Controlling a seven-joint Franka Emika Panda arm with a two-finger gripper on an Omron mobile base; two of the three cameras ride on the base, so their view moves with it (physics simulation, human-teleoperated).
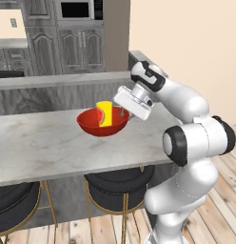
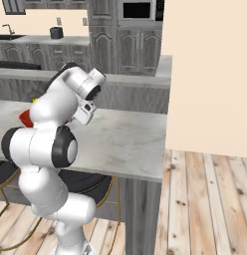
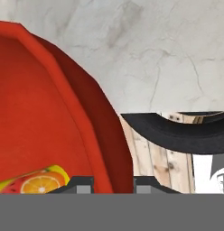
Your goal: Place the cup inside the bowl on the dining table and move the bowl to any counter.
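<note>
The red bowl (image 1: 93,126) is held up above the marble dining table (image 1: 48,147). Inside it stands the yellow cup (image 1: 106,113), its red patch facing left. My gripper (image 1: 123,114) reaches down at the bowl's right rim. In the hand view the bowl's wall (image 3: 100,135) runs between the two fingertips, so the gripper (image 3: 113,186) is shut on the rim, with the cup (image 3: 37,182) lying just inside. From the right base view the arm hides most of the bowl (image 2: 26,118); a red sliver and a bit of yellow cup (image 2: 34,100) peek out.
Dark round stools (image 1: 117,183) stand under the table's near edge. A raised grey ledge (image 1: 58,80) runs behind the table. The stone counter (image 2: 41,41) with a sink (image 2: 8,36) lies at the far back left. A beige wall (image 2: 210,74) closes the right.
</note>
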